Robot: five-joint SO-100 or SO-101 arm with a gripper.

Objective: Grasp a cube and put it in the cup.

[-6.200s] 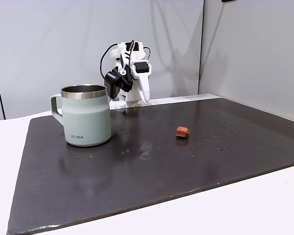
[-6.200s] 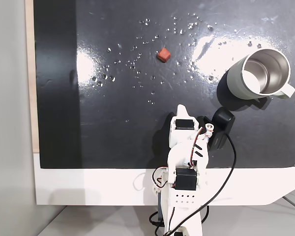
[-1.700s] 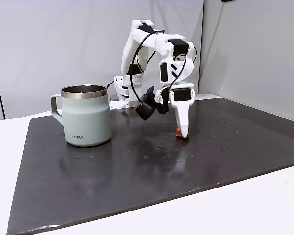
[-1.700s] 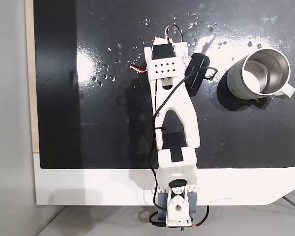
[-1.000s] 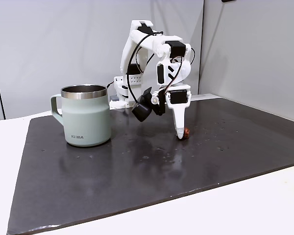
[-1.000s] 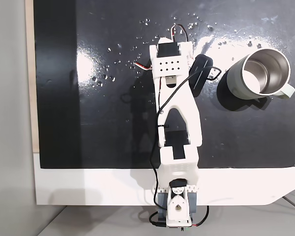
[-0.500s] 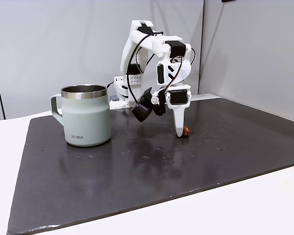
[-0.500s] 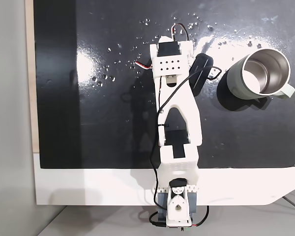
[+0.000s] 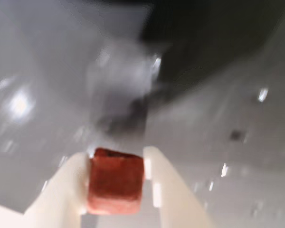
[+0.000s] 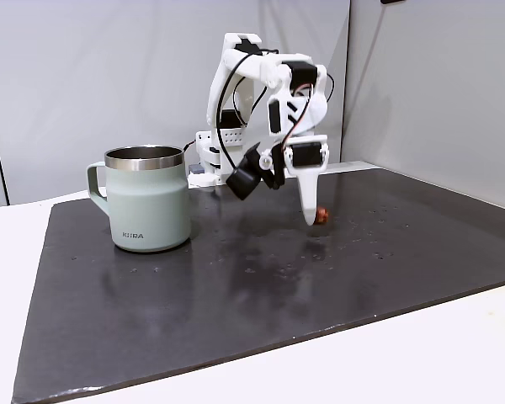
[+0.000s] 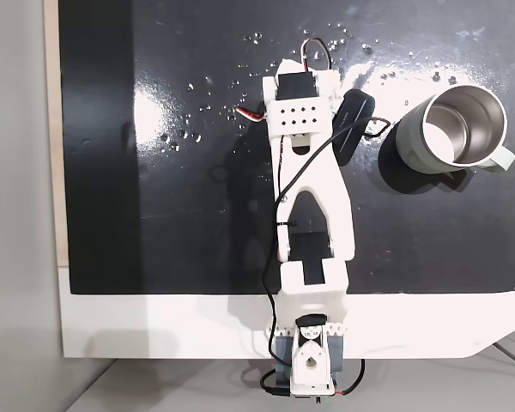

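Your wrist view is blurred | claw point(image 9: 116, 183) pinches the cube point(image 9: 116, 180), no clear long axis | cup point(image 10: 148, 199) upright, handle at 9 o'clock in a fixed view

One cube point(image 9: 116, 180), one cup point(image 10: 147, 199) — and one dark mat point(image 10: 236, 286).

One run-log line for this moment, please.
phase: lifting | gripper: shut on cube | cube: just above mat | cup: upright, apart
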